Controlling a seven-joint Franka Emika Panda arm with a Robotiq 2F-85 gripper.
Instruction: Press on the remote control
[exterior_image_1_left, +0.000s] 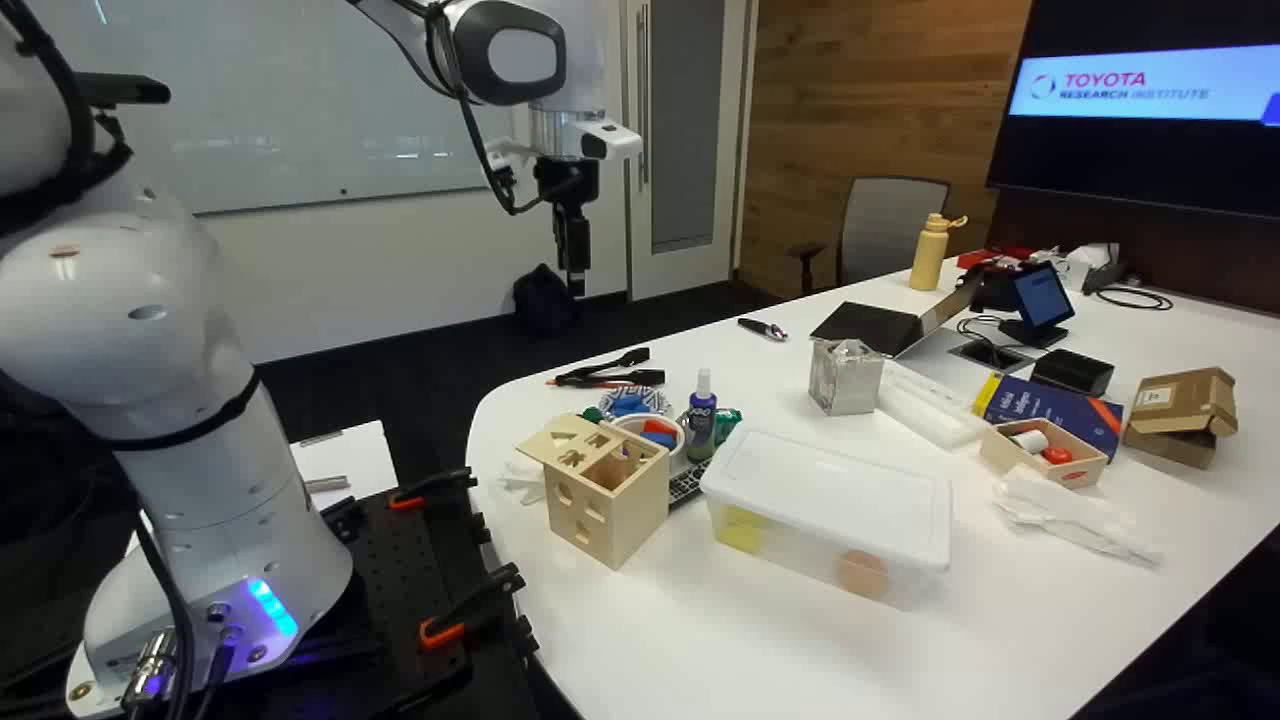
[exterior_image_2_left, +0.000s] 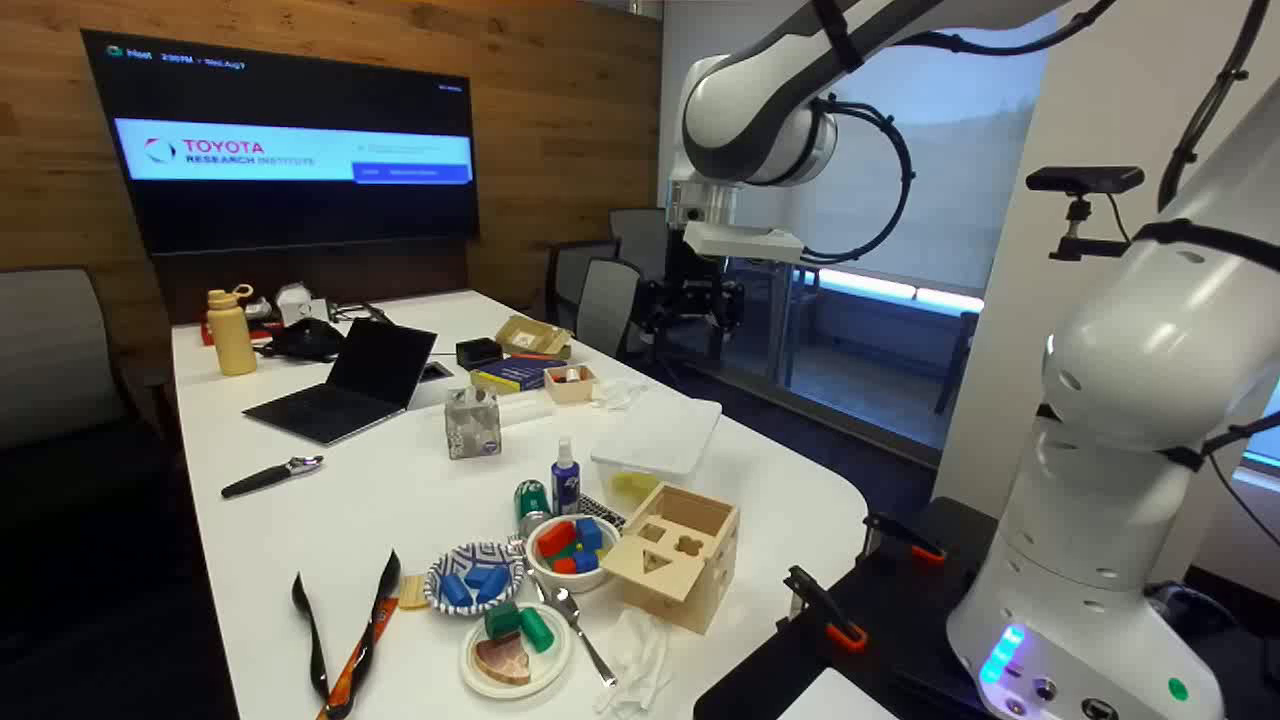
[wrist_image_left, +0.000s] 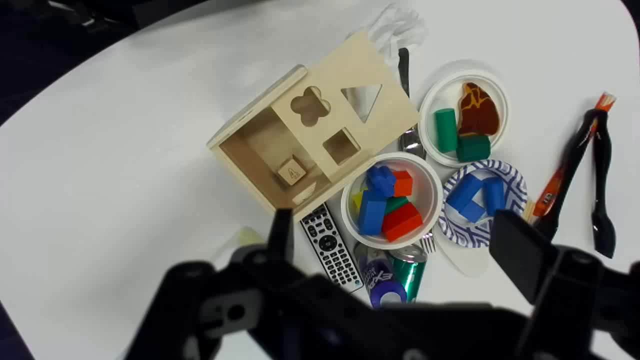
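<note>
The remote control, silver with black buttons, lies flat on the white table. In the wrist view the remote control (wrist_image_left: 331, 246) shows between a wooden shape-sorter box and a purple spray bottle, its upper end under the box's edge. In both exterior views only a strip of the remote control (exterior_image_1_left: 686, 486) (exterior_image_2_left: 602, 512) shows; the rest is hidden. My gripper (wrist_image_left: 393, 217) is open and empty, its fingers wide apart. It hangs high above the table in both exterior views (exterior_image_1_left: 575, 275) (exterior_image_2_left: 690, 318), touching nothing.
The shape-sorter box (wrist_image_left: 280, 155), a bowl of blocks (wrist_image_left: 350, 225), the spray bottle (wrist_image_left: 377, 275) and a green can (wrist_image_left: 410, 270) crowd the remote. A lidded plastic bin (exterior_image_1_left: 830, 490) stands beside it. Plates (exterior_image_2_left: 515, 690) and tongs (exterior_image_2_left: 370, 640) lie farther off.
</note>
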